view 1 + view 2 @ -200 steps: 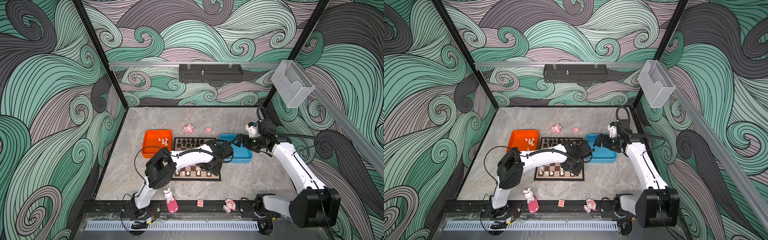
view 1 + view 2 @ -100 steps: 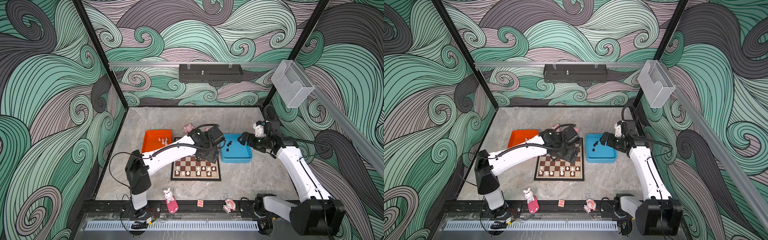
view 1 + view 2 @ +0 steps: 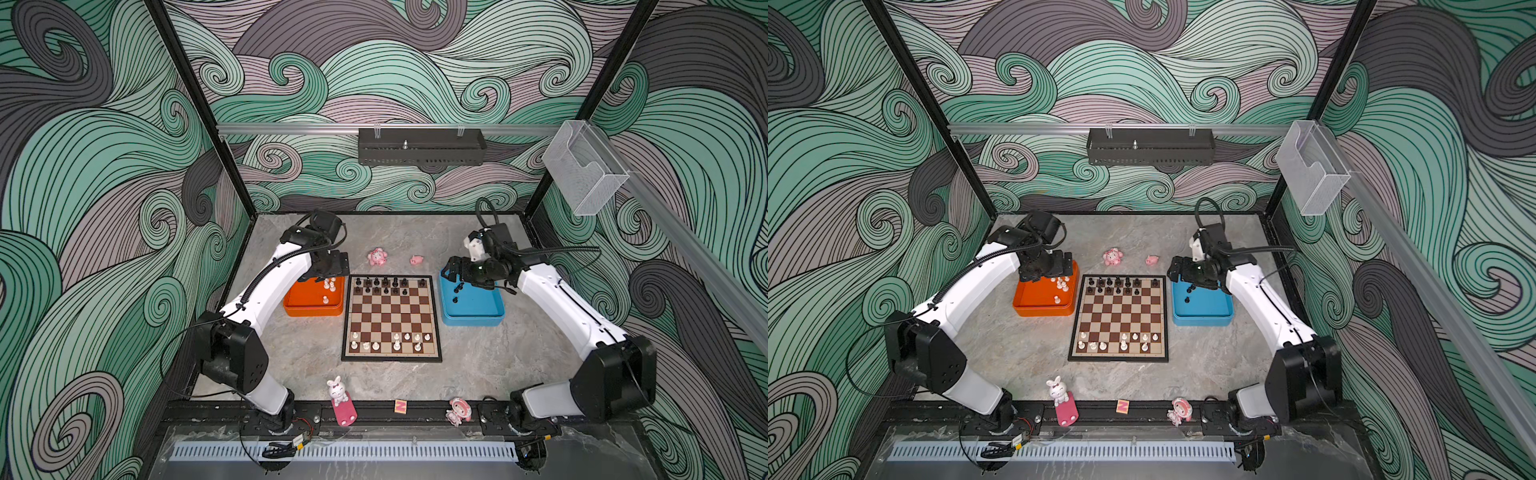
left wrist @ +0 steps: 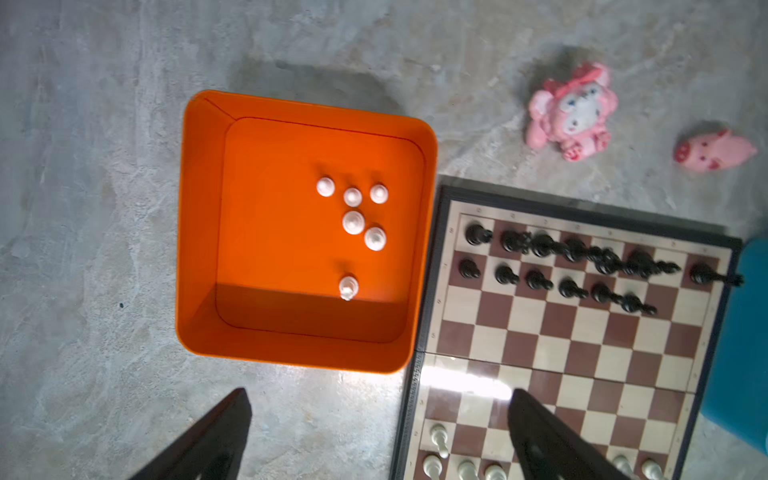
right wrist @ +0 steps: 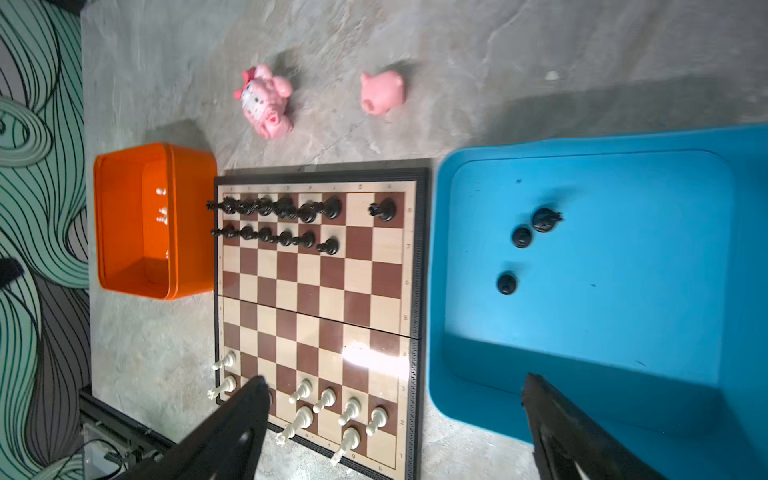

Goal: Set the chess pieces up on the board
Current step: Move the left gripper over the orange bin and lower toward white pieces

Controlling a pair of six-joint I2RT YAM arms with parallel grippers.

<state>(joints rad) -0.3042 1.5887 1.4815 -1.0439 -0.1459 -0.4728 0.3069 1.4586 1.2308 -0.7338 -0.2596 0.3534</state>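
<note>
Orange tray (image 4: 195, 232) next, with left gripper (image 4: 379, 399) and right gripper (image 5: 395, 380) splayed wide, empty; risks toppling tightly bunched white chess pieces (image 4: 353, 222) centre-frame.

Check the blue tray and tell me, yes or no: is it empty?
No, three black pieces sit on the floor of the blue tray in the right wrist view.

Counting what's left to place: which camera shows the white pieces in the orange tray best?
The left wrist view: it looks straight down into the orange tray, so six white pieces stand apart. In both top views the pieces look tiny and bunched; the right wrist view catches only blurred specks.
</note>
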